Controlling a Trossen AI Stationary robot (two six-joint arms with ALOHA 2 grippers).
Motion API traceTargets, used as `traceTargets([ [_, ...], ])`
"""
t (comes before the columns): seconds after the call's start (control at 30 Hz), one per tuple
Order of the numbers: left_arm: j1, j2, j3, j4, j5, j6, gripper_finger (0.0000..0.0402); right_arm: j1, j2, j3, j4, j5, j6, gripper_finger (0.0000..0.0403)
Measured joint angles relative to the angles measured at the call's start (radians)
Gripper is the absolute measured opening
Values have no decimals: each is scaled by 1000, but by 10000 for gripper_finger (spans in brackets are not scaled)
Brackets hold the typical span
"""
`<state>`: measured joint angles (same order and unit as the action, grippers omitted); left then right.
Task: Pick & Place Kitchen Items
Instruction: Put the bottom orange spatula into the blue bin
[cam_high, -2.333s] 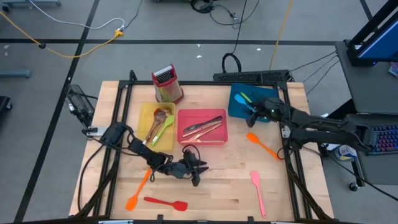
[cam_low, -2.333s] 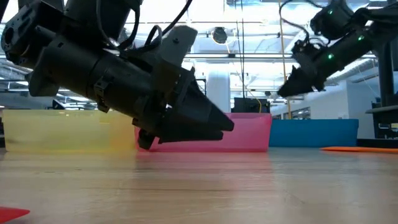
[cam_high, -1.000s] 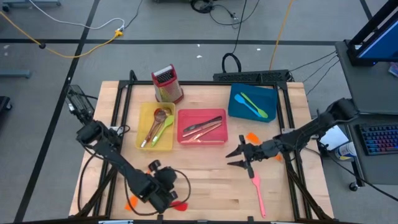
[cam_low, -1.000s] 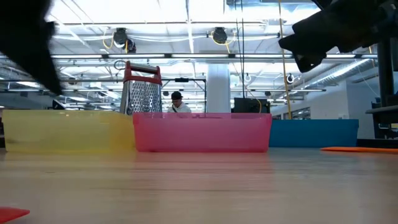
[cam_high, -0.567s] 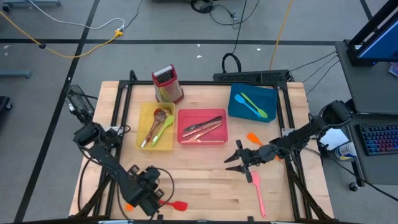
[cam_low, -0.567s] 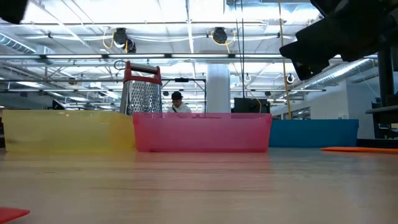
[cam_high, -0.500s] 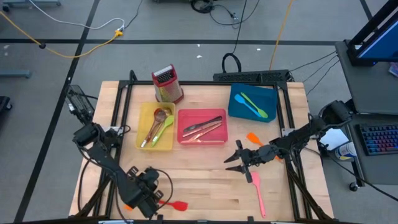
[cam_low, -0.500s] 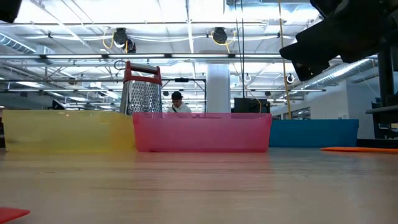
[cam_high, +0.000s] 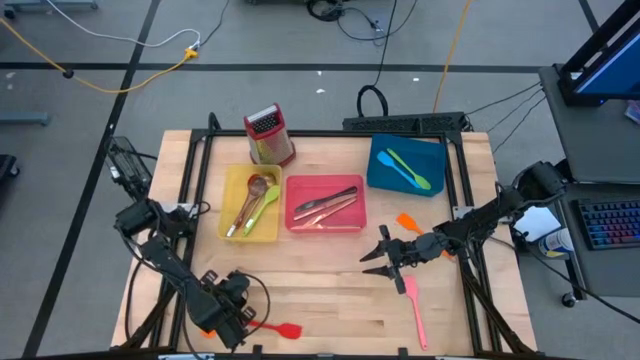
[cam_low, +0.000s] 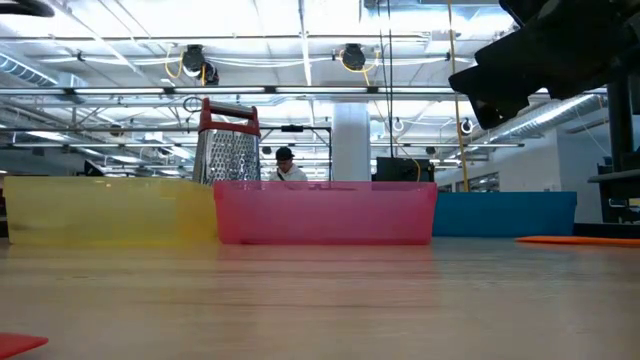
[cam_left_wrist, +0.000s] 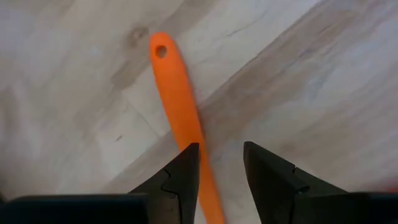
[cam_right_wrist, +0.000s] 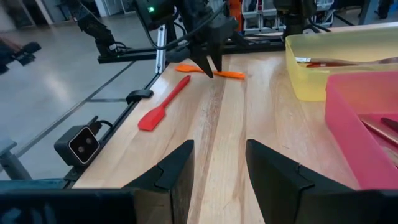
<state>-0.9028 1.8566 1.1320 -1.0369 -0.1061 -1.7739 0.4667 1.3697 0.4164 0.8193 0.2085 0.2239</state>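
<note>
My left gripper (cam_high: 222, 312) is open near the table's front left corner, low over an orange spatula (cam_left_wrist: 177, 99). Its fingers stand on either side of the orange handle, which lies flat on the wood. My right gripper (cam_high: 372, 260) is open and empty over the table's middle right, above the head of a pink spatula (cam_high: 414, 308). A red spatula (cam_high: 275, 327) lies flat just right of my left gripper. A second orange spatula (cam_high: 407, 221) lies partly under my right arm. My left gripper comes at the orange spatula's handle (cam_left_wrist: 198, 146) from above, fingers across it, partway down from the holed end (cam_left_wrist: 160, 51). One fingertip (cam_left_wrist: 186, 168) stands right beside the handle. I cannot tell whether it touches. The spatula lies flat on the table.
A yellow tray (cam_high: 232, 228), a pink tray (cam_high: 352, 222) and a blue tray (cam_high: 378, 170) with utensils stand across the table's far half. A red-topped box grater (cam_high: 268, 135) stands behind them. Bare wood lies between my two grippers.
My left gripper has gone toward the table's front left corner and down over the orange spatula, partly covering the red spatula's handle. My right gripper has gone from the blue tray toward the near edge, then held still.
</note>
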Motion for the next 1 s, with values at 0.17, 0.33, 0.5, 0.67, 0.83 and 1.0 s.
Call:
traceTargets([
  [0.17,2,-18,-38,10,2,12,131,0,0,0,15,0,4,137],
  [0.33,0,-75,-51,-48,-40,25,131,0,-1,0,38,0,2,137],
  [0.5,0,-152,-49,-142,-90,-18,131,0,-1,0,45,0,1,137],
  [0.67,0,-167,-52,-98,-110,-16,131,0,-1,0,45,0,0,137],
  [0.83,0,-167,-153,69,-115,-16,131,0,0,0,44,0,0,137],
  [1.0,1,-174,-265,209,-100,-34,131,0,0,0,40,0,0,137],
])
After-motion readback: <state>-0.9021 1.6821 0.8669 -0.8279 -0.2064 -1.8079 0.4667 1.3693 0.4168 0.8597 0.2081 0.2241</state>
